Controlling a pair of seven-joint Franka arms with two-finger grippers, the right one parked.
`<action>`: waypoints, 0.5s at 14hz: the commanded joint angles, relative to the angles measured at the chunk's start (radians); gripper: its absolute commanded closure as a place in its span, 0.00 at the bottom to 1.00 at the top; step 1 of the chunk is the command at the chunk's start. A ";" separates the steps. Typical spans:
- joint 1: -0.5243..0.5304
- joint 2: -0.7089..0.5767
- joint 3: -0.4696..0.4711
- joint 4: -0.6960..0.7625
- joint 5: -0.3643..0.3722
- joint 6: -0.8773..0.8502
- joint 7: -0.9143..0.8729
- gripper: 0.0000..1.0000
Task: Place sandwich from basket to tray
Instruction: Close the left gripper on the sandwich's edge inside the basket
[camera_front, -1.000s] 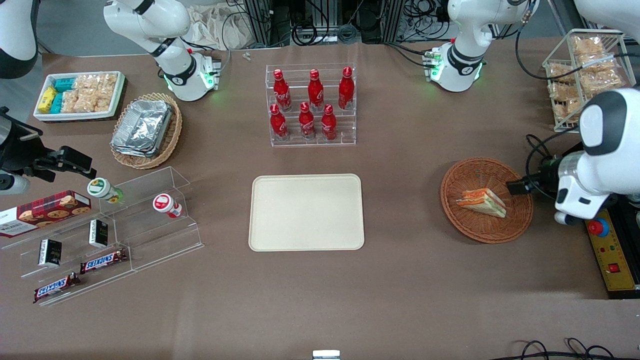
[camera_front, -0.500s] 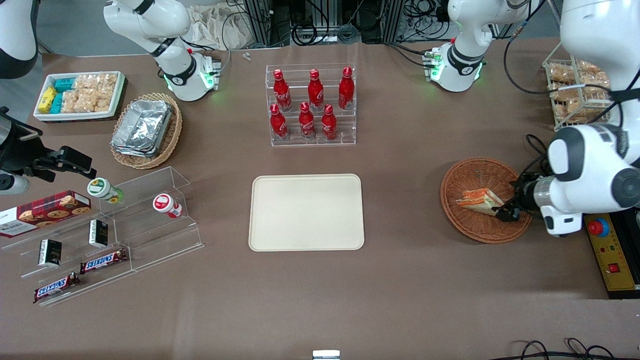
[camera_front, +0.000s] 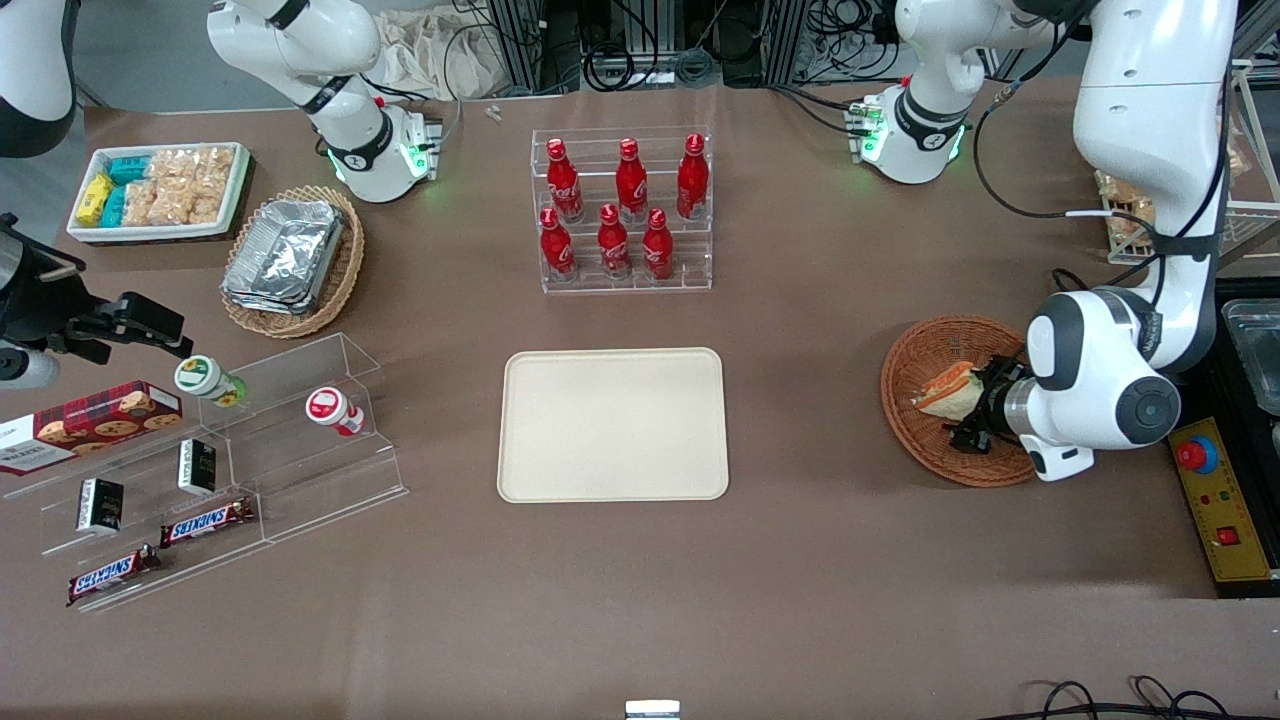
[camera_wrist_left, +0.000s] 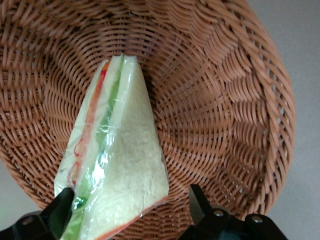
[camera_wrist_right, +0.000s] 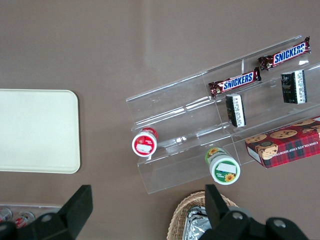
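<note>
The sandwich (camera_front: 943, 390) is a plastic-wrapped wedge lying in the round reddish-brown wicker basket (camera_front: 925, 345), toward the working arm's end of the table. My left gripper (camera_front: 975, 422) is low inside the basket, open, and its fingers straddle the wide end of the sandwich. In the left wrist view the sandwich (camera_wrist_left: 117, 160) lies between the two black fingertips (camera_wrist_left: 197, 200), with one finger close against its filling edge; the gripper (camera_wrist_left: 130, 206) has not closed. The basket (camera_wrist_left: 225, 110) fills that view. The cream-beige tray (camera_front: 612, 425) lies at the table's middle, with nothing on it.
A clear rack of red bottles (camera_front: 620, 210) stands farther from the front camera than the tray. A yellow box with a red stop button (camera_front: 1215, 500) lies beside the basket. A wire rack of snack bags (camera_front: 1130, 215) stands near the working arm's base.
The left arm has swung in over the basket and lowered. Its gripper went from the basket's rim to straddling the sandwich, which has shifted a little and is now partly covered.
</note>
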 joint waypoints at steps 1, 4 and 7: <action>-0.002 -0.021 0.002 -0.033 0.008 0.047 -0.026 0.00; 0.001 -0.069 0.000 -0.017 0.000 0.036 -0.048 0.00; 0.002 -0.130 0.003 -0.005 0.006 -0.037 -0.057 0.00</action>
